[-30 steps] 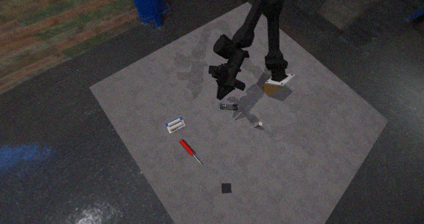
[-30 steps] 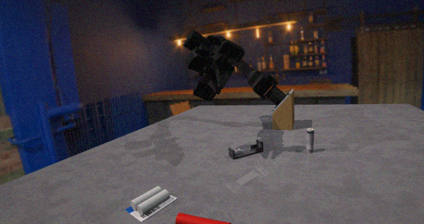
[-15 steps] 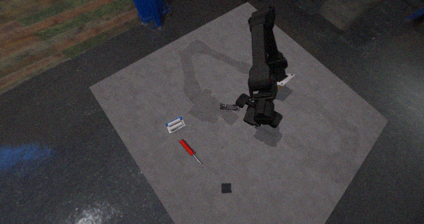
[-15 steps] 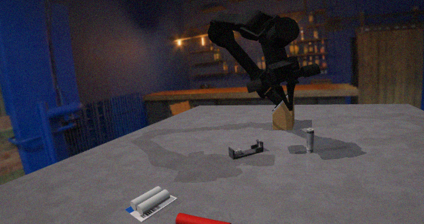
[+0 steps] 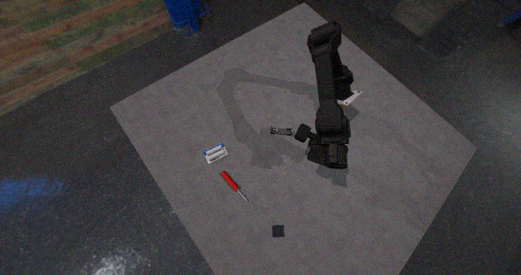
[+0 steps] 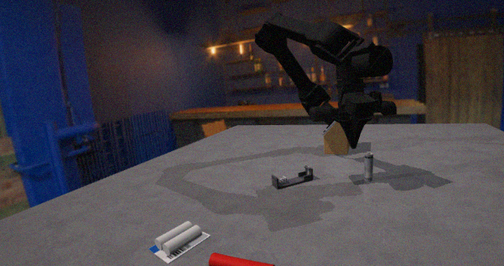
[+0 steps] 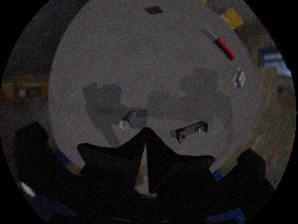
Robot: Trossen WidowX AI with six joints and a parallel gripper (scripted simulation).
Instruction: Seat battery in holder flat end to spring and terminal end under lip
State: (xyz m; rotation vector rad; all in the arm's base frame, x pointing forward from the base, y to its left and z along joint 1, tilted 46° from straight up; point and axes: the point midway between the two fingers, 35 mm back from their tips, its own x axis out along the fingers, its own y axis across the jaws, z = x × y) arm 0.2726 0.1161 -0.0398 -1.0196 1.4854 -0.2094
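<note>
The battery (image 6: 368,168) (image 7: 124,125) stands upright on the table; the arm hides it in the top view. The dark holder (image 5: 282,131) (image 6: 292,180) (image 7: 191,131) lies on the table apart from the battery, to its left in the exterior view, and has nothing in it. My gripper (image 6: 353,146) (image 7: 147,129) points down with its fingertips together, shut and empty. It hangs above the table, close to the battery in the views but not touching it. In the wrist view, the battery is just left of the fingertips and the holder to their right.
A pack with two white cylinders (image 5: 216,153) (image 6: 182,239) (image 7: 240,78) lies on the table. A red screwdriver (image 5: 229,181) (image 6: 240,260) (image 7: 225,48) lies beside it. A dark square (image 5: 278,231) (image 7: 154,9) lies farther off. A wooden wedge (image 6: 335,142) stands behind my gripper.
</note>
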